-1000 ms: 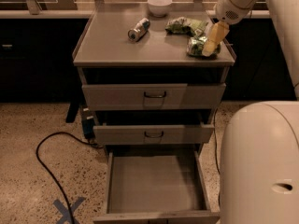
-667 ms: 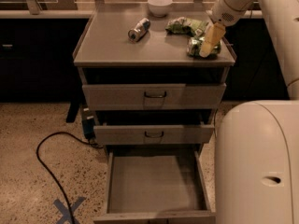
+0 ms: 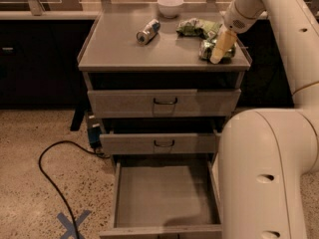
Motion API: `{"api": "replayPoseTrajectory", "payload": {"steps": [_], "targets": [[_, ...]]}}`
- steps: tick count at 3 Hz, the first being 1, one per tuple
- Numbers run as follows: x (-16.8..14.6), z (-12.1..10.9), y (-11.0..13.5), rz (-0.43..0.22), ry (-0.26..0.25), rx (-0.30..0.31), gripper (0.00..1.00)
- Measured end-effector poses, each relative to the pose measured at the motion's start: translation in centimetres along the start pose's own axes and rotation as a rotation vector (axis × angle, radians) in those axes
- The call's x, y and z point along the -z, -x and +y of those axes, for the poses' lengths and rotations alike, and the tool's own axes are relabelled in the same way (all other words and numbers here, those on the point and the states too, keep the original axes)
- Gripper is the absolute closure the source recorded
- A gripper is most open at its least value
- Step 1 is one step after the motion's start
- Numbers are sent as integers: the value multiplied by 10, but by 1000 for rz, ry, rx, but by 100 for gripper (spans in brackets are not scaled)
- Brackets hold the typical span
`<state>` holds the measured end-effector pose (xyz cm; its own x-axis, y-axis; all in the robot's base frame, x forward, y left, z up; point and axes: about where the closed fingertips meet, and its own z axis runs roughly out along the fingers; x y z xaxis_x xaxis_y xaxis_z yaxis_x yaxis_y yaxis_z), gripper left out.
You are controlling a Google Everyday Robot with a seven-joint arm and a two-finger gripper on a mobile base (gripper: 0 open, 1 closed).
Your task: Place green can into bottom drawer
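Found green can at right front corner of cabinet top, largely hidden behind gripper; only green patches visible. Logged gripper directly over can, touching or just above; not gripping. Counted one green can, one silver-white can, one green foil bag, one white bowl, three drawers. Noted bottom drawer standing open well below can, right side partly behind robot body, front cut by frame edge.
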<state>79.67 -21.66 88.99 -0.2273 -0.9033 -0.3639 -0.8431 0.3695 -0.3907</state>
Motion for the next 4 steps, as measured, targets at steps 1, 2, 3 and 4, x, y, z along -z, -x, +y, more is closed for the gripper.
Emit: {"api": "replayPoseTrajectory", "payload": {"steps": [1, 2, 3, 4], "targets": [[-13, 5, -8, -5, 32, -28, 0], [-22, 11, -11, -23, 67, -42, 0], [-29, 19, -13, -36, 102, -44, 0], [-38, 29, -12, -43, 147, -39, 0]]}}
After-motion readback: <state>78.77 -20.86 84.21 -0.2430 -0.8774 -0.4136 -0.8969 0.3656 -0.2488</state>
